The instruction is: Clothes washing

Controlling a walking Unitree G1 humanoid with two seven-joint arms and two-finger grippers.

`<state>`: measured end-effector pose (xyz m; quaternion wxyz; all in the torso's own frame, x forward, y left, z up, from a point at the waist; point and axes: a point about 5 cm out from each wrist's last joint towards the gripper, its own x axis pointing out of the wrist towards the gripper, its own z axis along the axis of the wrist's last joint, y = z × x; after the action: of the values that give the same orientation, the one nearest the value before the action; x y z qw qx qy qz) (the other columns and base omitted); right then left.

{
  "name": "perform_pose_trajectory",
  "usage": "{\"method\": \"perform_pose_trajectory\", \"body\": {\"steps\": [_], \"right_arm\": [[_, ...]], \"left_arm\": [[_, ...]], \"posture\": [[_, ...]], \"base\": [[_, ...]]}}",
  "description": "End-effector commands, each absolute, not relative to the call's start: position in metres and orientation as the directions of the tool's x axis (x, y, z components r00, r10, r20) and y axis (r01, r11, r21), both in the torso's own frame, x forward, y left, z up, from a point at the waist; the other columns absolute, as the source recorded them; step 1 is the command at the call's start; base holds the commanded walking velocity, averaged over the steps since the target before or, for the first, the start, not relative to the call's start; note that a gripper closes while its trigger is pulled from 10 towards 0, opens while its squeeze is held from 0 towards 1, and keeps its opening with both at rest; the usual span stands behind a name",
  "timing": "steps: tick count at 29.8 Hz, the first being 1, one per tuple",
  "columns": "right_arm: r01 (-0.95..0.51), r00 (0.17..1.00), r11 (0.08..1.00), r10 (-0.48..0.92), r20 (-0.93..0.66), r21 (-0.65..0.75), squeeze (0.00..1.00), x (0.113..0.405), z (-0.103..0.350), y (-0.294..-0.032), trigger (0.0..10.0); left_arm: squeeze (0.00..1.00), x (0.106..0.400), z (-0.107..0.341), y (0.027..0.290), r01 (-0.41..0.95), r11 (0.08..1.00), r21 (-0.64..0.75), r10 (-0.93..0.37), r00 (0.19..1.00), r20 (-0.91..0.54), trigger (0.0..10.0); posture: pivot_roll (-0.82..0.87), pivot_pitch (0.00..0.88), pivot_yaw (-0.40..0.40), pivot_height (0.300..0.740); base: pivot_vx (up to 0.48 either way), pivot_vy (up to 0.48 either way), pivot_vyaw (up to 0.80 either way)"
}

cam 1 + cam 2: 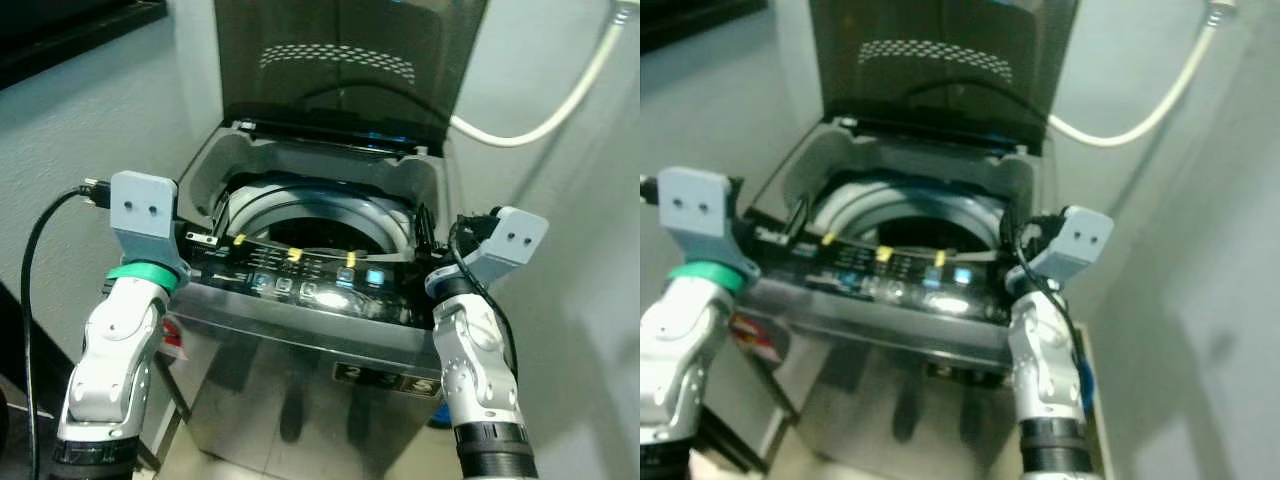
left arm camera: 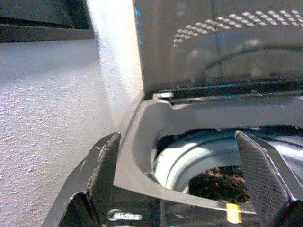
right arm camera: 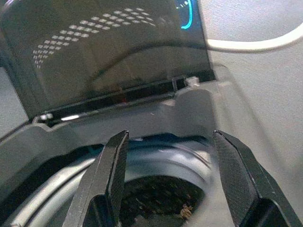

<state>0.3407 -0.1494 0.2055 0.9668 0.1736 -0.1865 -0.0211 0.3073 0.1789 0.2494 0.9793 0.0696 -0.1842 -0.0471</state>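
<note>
**Both grippers poised at the open washer**

Grey walls close in around the washing machine (image 1: 330, 330), lid (image 1: 340, 60) raised. Ahead of and between the left gripper (image 2: 184, 184) and right gripper (image 3: 168, 182), each spread apart and empty, lies the drum (image 3: 156, 198), dark laundry inside, probably for reaching in.
</note>
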Motion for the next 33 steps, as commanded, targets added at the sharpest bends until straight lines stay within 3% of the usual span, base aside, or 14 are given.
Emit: {"method": "perform_pose_trajectory", "body": {"steps": [1,33], "right_arm": [[-0.009,0.933,0.938,-0.117,0.342,0.345,0.00,0.3417,0.2028,-0.1509,10.0],[0.024,0.936,0.940,-0.141,0.323,0.342,0.00,0.3411,0.1942,-0.1525,10.0]], "left_arm": [[0.00,0.3073,0.2475,0.1790,0.070,0.985,0.157,-0.121,0.930,0.347,10.0],[0.00,0.3105,0.2485,0.1775,0.090,0.981,0.170,-0.143,0.932,0.332,10.0]], "posture": [[0.09,0.000,0.007,0.740],[0.09,0.000,0.028,0.740]], "base": [[0.000,0.000,0.78],[0.000,0.000,0.78]]}}
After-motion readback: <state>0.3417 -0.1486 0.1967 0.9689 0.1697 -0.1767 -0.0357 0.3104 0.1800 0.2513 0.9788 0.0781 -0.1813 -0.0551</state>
